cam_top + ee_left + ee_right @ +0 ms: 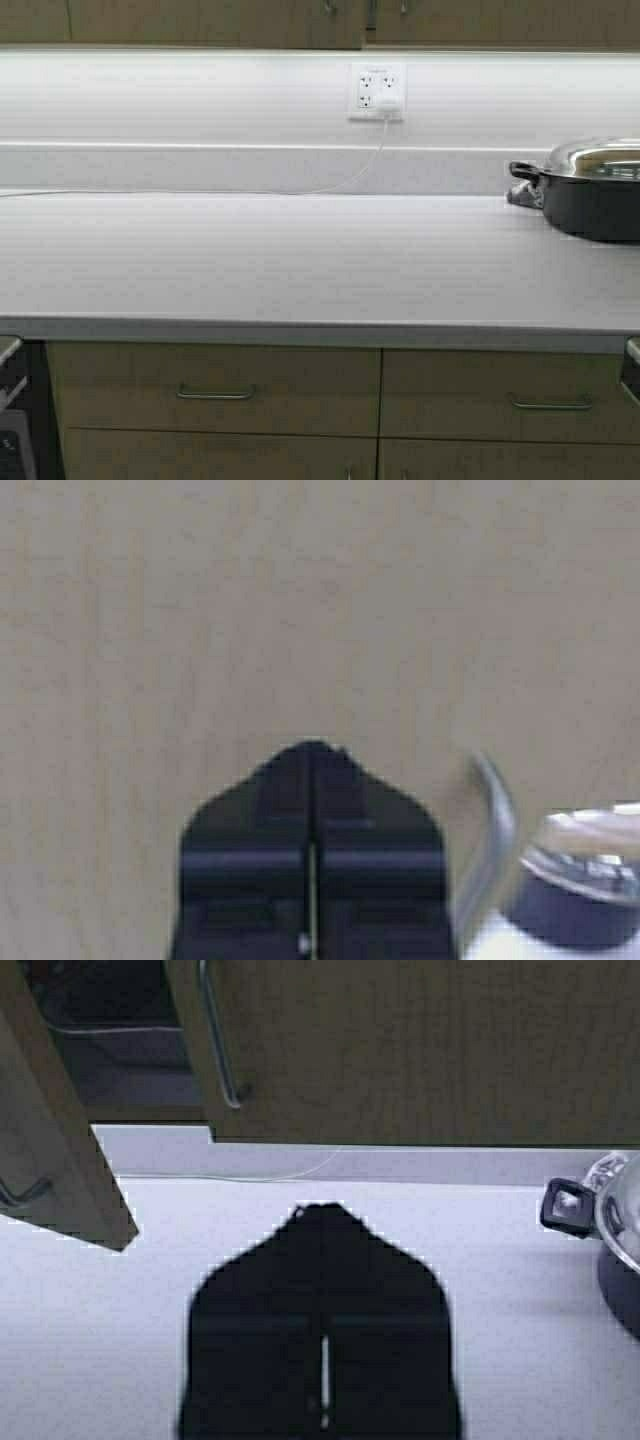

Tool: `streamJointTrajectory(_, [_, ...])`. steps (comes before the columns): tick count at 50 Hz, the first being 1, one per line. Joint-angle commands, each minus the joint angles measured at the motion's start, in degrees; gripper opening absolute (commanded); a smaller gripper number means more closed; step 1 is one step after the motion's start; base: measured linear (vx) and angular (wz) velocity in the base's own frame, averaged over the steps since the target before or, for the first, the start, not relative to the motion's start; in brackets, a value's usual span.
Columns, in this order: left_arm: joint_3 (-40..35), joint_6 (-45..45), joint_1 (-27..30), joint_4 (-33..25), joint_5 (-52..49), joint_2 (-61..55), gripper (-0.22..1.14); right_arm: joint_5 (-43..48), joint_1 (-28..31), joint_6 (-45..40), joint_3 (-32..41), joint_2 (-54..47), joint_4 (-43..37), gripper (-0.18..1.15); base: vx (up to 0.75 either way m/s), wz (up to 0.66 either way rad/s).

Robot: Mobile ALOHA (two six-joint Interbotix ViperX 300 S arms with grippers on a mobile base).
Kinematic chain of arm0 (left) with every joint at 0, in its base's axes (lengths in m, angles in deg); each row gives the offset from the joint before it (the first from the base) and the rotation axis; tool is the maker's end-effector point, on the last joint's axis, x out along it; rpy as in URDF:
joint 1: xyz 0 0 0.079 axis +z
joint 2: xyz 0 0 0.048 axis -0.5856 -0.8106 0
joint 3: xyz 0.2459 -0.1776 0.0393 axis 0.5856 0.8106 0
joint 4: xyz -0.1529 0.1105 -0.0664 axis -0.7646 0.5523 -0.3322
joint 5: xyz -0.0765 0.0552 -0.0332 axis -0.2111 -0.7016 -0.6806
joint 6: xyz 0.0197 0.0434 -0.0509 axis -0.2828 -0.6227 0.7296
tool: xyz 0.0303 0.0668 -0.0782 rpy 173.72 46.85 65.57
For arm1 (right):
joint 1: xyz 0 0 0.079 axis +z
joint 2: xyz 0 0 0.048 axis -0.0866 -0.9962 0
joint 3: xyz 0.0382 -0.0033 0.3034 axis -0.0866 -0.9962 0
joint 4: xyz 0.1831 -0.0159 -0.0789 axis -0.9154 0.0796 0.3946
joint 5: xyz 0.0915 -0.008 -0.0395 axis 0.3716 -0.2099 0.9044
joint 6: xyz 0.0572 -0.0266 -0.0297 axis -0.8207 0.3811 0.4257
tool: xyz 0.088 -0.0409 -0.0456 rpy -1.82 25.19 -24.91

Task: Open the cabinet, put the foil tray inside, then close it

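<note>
Left gripper [313, 880]: jaws clenched, empty, close before a cabinet [300, 610] door.
Right gripper [322, 1360]: jaws clenched, empty, above desk [300, 1195]; open door [60, 1160] ahead.

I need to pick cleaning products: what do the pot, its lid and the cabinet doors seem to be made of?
The pot looks like dark coated metal, matte black. Its lid looks like polished steel, with mirror-like reflections. The cabinet doors look like tan wood-grain laminate or veneer, which one I cannot tell, with a curved metal handle.
</note>
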Motion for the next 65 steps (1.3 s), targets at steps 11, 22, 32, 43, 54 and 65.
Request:
streamJointTrajectory(11, [17.67,-5.10,0.88,0.35,0.70,18.90,0.05,-0.44,1.41,0.18,0.00,1.58,0.00,0.07,0.12,-0.04])
streamJointTrajectory(22, [23.55,-6.06,0.79,0.35,0.88,21.97,0.05,-0.53,1.58,0.18,-1.14,1.85,-0.09,0.07,0.11,0.02])
streamJointTrajectory(32, [24.70,-5.45,0.79,0.18,1.23,21.18,0.05,-0.70,1.49,0.18,-2.20,2.29,0.00,0.07,0.06,0.02])
streamJointTrajectory(43, [26.54,-5.36,0.79,0.18,3.08,21.18,0.05,-0.70,1.58,0.26,-2.99,2.81,0.00,0.07,0.03,0.00])
streamJointTrajectory(54, [27.25,-5.45,0.79,0.18,3.87,21.09,0.05,-0.70,1.49,0.26,-2.99,2.81,0.00,0.07,0.01,0.00])
streamJointTrajectory(65, [26.98,-5.45,0.88,0.18,3.96,21.18,0.05,-0.79,1.58,0.26,-3.16,2.90,0.00,0.07,0.00,0.00])
